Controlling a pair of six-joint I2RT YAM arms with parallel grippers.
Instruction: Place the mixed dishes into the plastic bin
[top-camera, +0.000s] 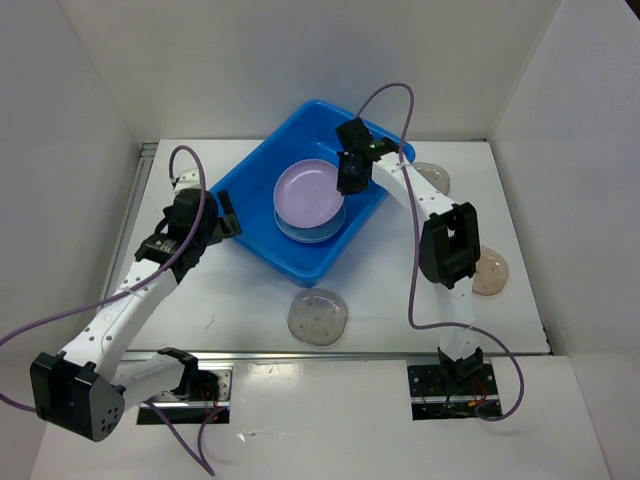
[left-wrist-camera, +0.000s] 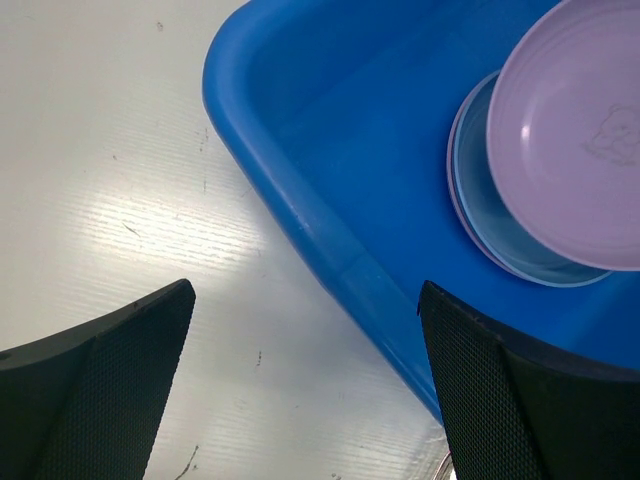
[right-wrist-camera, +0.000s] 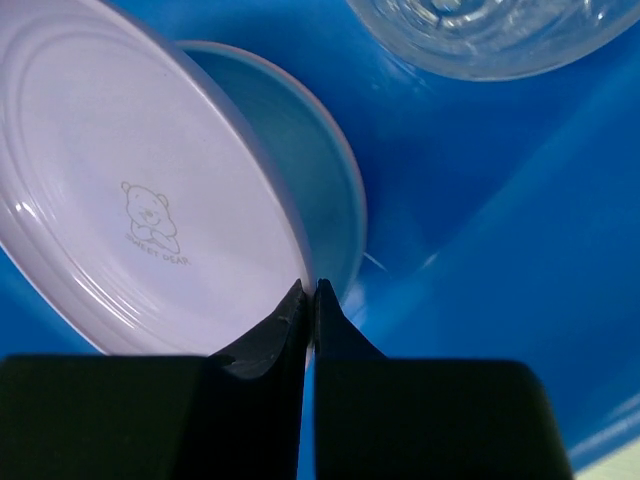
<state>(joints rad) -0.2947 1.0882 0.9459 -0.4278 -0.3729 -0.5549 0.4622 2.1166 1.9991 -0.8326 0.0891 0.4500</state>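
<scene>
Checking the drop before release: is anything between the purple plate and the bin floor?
Only the blue plate and another purple plate beneath it, lying in the bin right under the purple plate pinched by the right gripper; it would likely stack there.

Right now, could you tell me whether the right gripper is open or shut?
Shut: the right gripper pinches the lavender plate rim, fingertips almost touching.

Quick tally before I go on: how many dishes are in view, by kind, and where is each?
lavender plates: 2, in the bin
blue plate: 1, between the lavender ones
clear cup: 1, in the bin
speckled plates: 3, on the table: near, right, far right
Total: 7 in view
</scene>
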